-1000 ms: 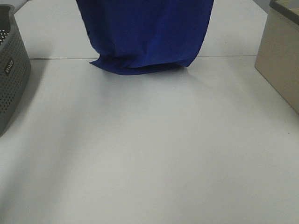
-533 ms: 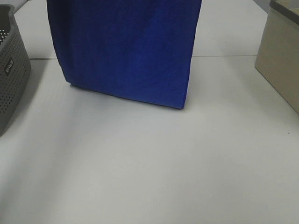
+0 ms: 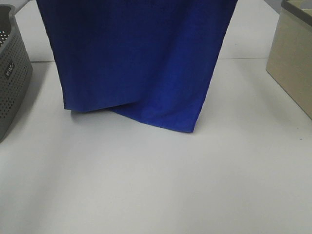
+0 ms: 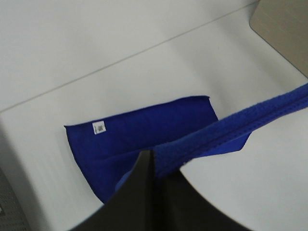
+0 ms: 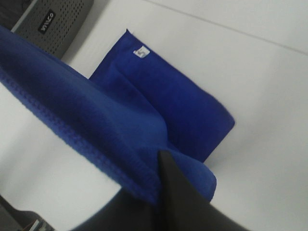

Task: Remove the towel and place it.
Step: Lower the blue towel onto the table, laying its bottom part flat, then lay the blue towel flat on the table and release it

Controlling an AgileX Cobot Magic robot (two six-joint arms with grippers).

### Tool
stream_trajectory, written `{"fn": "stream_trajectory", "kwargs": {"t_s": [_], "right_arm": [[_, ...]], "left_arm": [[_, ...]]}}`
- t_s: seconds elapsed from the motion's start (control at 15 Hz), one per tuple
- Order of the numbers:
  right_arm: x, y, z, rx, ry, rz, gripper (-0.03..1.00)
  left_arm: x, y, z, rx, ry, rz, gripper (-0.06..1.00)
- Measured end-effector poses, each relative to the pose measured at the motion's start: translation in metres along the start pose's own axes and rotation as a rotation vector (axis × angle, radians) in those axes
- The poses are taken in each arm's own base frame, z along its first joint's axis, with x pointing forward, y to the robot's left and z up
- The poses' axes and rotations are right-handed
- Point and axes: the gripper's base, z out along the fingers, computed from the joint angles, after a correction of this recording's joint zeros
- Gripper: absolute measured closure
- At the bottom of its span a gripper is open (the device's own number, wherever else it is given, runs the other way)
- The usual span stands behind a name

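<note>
The towel (image 3: 136,63) has dropped lower — its bottom now lies on the surface (image 3: 156,185) near the far edge. The left hand (image 4: 153,161) and right hand (image 5: 161,166) pinch its top — laying it down has started.

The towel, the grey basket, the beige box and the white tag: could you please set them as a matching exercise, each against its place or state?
Things:
1. towel
2. grey basket
3. beige box
4. white tag

Places or states:
A. at the right edge of the exterior high view
B. at a corner of the blue part that lies flat
C. held up from above, lower part on the table
D. at the left edge of the exterior high view

Pairs: 1-C, 2-D, 3-A, 4-B
</note>
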Motion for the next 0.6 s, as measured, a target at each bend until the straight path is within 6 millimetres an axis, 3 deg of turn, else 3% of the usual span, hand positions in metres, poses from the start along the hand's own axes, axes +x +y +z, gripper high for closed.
{"fn": "stream_trajectory", "kwargs": {"t_s": [0.2,0.4,0.6], "right_arm": [[0.034,0.003,0.002,-0.024,0.078,0.041,0.95],[0.076,0.01,-0.005,-0.035,0.136,0.058,0.95],[0.09,0.016,-0.019,-0.016,0.117,0.039,0.95]], "left_arm": [[0.023,-0.006,-0.002,0.044,0.06,-0.031,0.94],[0.053,-0.014,-0.026,0.068,0.09,-0.065,0.94],[0.075,-0.023,-0.036,0.126,0.113,-0.101,0.94]]}}
